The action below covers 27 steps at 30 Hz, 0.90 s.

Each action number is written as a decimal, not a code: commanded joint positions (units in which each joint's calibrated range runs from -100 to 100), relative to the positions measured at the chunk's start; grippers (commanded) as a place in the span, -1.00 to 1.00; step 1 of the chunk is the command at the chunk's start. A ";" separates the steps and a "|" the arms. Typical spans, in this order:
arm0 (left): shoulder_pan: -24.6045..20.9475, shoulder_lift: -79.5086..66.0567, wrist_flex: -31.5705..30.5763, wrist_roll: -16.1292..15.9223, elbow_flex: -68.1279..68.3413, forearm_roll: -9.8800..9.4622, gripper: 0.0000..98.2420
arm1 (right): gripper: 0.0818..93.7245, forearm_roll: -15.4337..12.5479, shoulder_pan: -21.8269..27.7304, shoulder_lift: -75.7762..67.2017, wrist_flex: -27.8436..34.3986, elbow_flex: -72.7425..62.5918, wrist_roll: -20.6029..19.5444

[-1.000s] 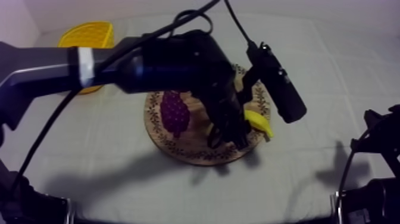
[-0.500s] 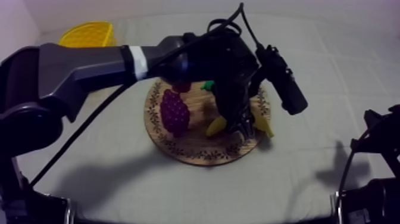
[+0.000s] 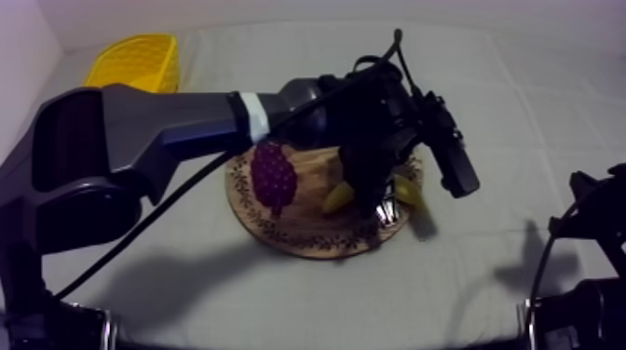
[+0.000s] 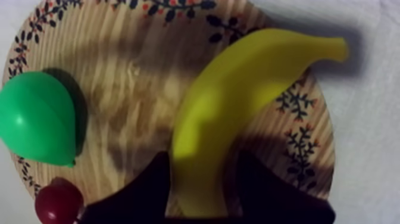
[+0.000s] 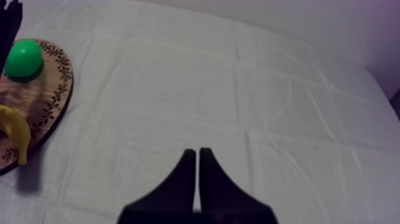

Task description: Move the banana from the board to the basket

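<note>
Left wrist view | left hand (image 4: 202, 164) down at board (image 4: 137, 71), closing on banana (image 4: 238, 89) | right hand (image 5: 197, 155) clenched, empty

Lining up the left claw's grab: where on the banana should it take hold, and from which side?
Take the banana across its thick, nearly straight stretch, short of the thin tip past the wooden board's rim. Come straight down from above: it lies flat, the pear well apart.
</note>
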 commanded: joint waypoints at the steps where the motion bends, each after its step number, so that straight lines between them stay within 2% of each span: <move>1: 0.09 0.32 0.01 0.52 -0.29 -0.28 -0.30 | -0.99 0.01 -0.01 -0.02 0.01 0.02 0.00; 6: 0.27 1.09 0.24 2.20 -1.00 -1.19 -0.52 | -0.99 0.01 -0.01 -0.02 0.01 0.02 0.00; 10: 0.60 0.51 0.55 3.61 -0.69 -2.43 -0.63 | -0.99 0.01 -0.01 -0.02 0.01 0.02 0.00; 18: 0.04 -7.42 4.77 4.80 -0.81 -7.20 -0.68 | -0.99 0.01 -0.01 -0.02 0.01 0.02 0.00; 27: -6.28 -20.13 7.45 3.83 -0.01 -11.81 -0.68 | -0.99 0.01 -0.01 -0.02 0.01 0.02 0.00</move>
